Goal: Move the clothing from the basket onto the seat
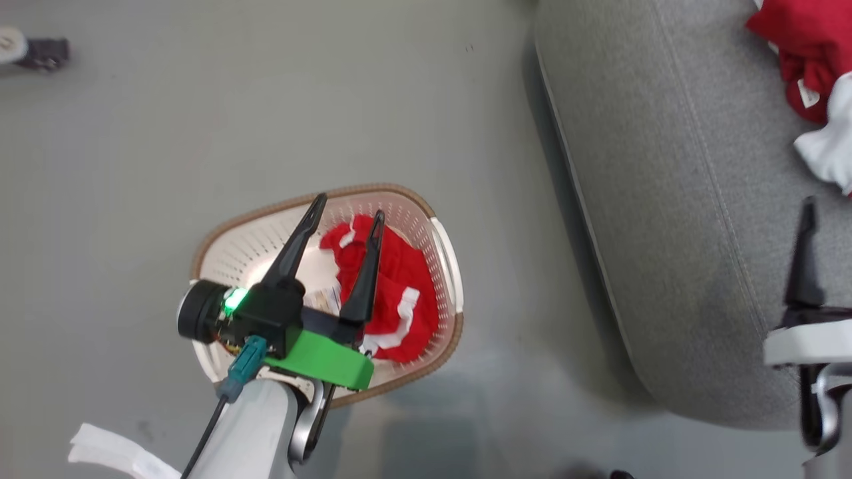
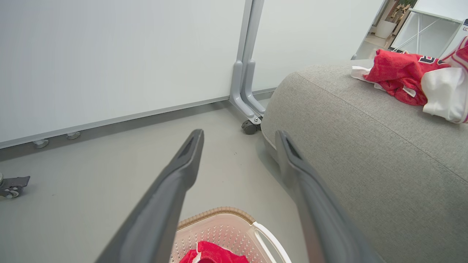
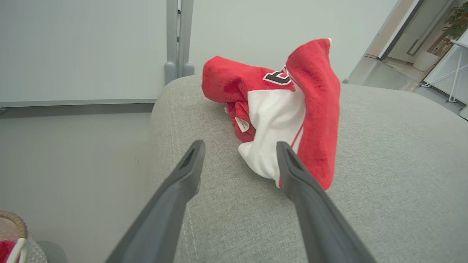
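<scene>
Overhead, left tool (image 1: 351, 206) hangs spread above the basket (image 1: 266, 209) rim; right tool (image 3: 239, 146) spread over the seat (image 1: 665, 199).

lower centre of the head view: cream-white perforated basket (image 1: 229, 256) with brown woven-look rim, garment (image 1: 399, 279) in it bright red with white strips. right: plain grey seat (image 1: 665, 199); second garment (image 3: 318, 109) red, with white panel and dark lettering.

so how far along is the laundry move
About halfway. Done: one red garment lies on the seat. In hand: nothing; the left gripper hovers over the basket, the right gripper over the seat, both with jaws apart. Left: the second red garment, in the basket.
</scene>
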